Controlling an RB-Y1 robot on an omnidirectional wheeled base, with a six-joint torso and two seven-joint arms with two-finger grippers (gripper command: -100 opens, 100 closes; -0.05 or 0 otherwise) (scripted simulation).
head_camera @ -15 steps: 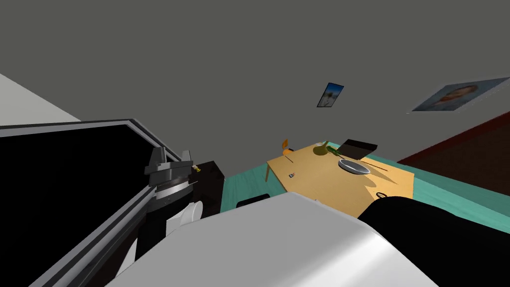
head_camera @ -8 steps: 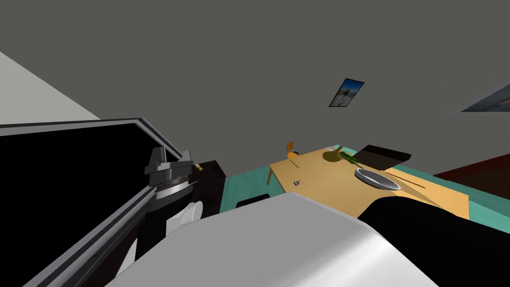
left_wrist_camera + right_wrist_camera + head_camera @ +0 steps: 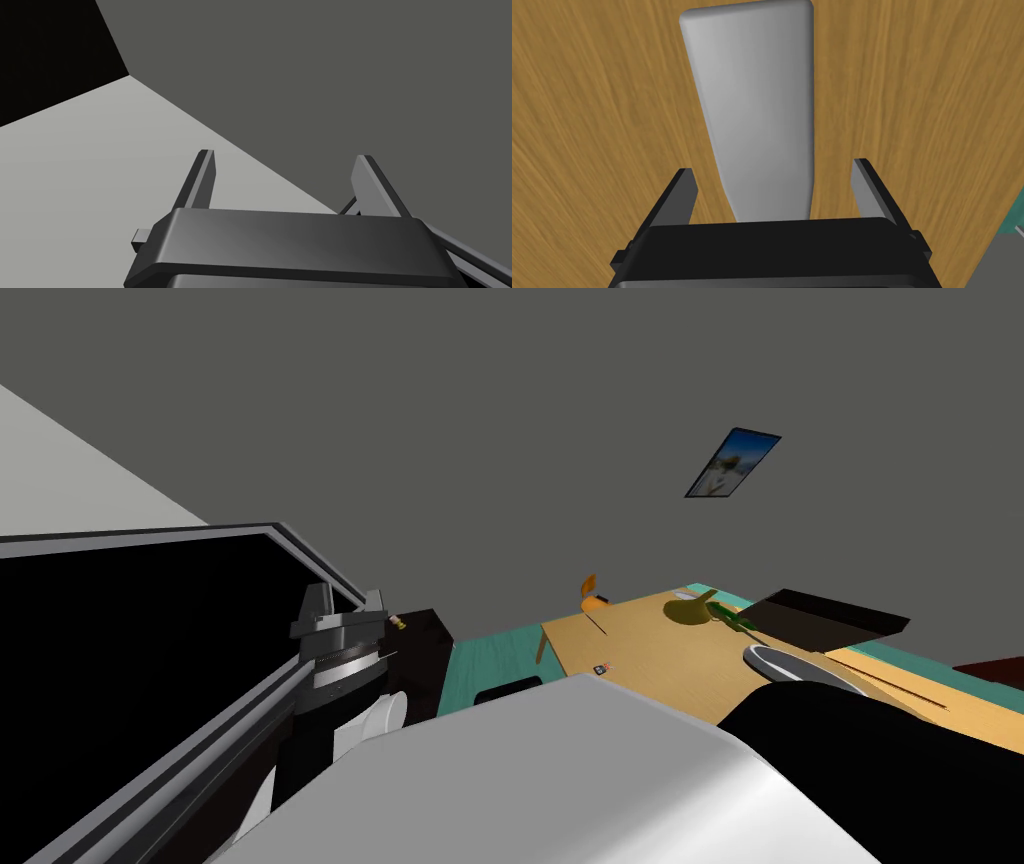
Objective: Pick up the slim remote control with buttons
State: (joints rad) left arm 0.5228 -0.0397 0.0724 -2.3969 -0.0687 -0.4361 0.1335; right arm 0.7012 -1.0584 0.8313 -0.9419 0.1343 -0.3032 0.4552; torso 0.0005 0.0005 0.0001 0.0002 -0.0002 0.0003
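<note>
One wooden table is counted, and one slim grey remote. On the table, one grey bowl, one green bottle, one olive vessel, one flat dark box and one small dark item are counted. One orange chair and one framed picture are noted. Two grippers are counted, the left gripper and the right gripper, each with two jaws.
</note>
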